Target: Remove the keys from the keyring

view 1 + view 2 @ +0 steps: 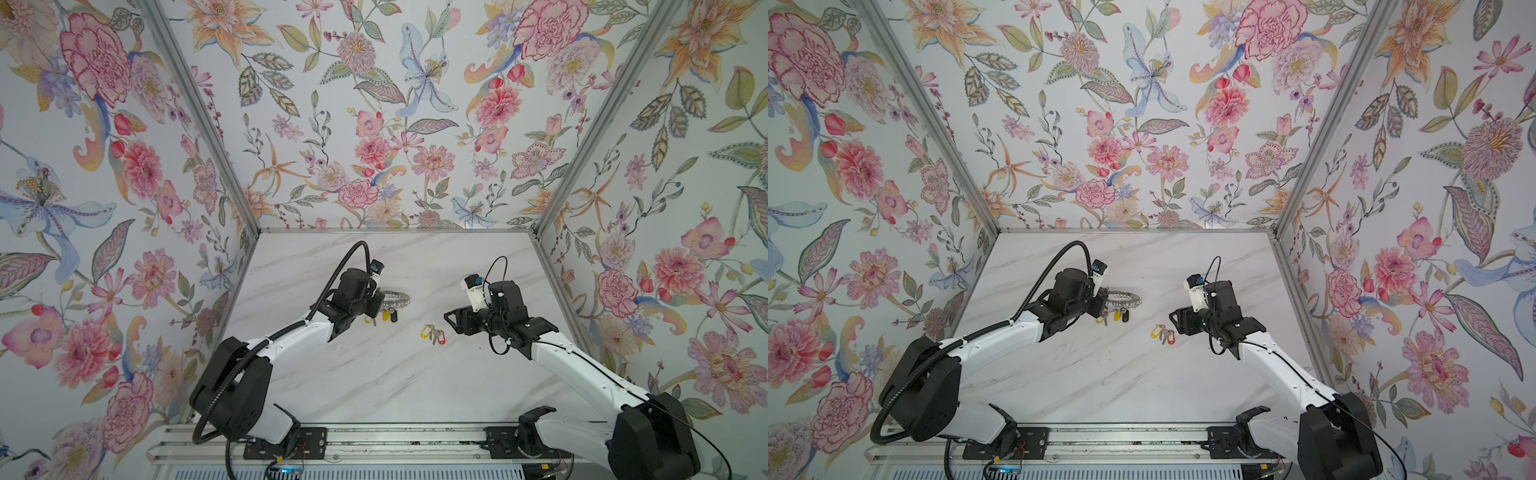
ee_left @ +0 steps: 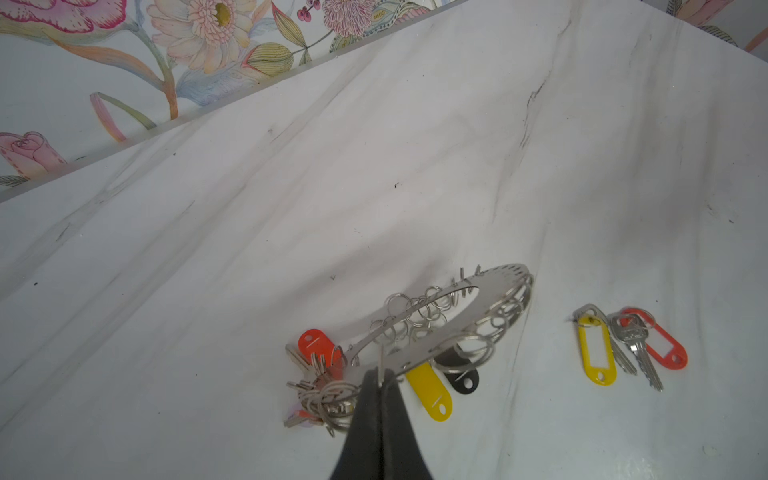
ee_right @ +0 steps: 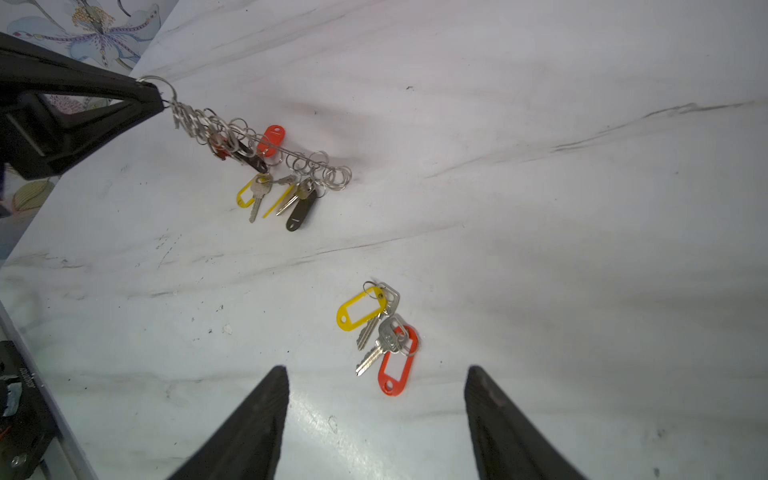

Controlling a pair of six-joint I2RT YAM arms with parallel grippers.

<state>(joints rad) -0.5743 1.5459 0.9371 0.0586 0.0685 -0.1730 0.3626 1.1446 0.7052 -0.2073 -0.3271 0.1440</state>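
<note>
My left claw [image 2: 380, 376] is pinched together on the rim of the keyring [image 2: 453, 328], the two fingers meeting on the thin metal edge with no gap between them. I hold the keyring [image 1: 397, 297] [image 1: 1125, 298] tilted over the marble surface [image 1: 374, 382], a little to the left of its middle and somewhat nearer the far edge than the front one; in both top views it shows just past my left wrist. Wire loops fringe its rim. From the side nearest my left claw hang a key with a yellow tag [image 2: 430, 392], a black tag [image 2: 461, 380] and, on the other side of my fingers, an orange tag [image 2: 316, 343] among a bunch of loops and keys. I cannot tell whether the keyring's far rim touches the surface. Two keys lie flat on the surface, free of the keyring and well apart from it, about midway between the left and right edges and nearer the front edge than the keyring: one with a yellow tag [image 3: 360, 309], one with an orange-red tag [image 3: 395, 365], touching each other. My right claw [image 3: 377, 368] stands wide apart just beside them, gripping nothing, its fingers [image 3: 266, 407] to either side of the orange-red tag in my right wrist view.
</note>
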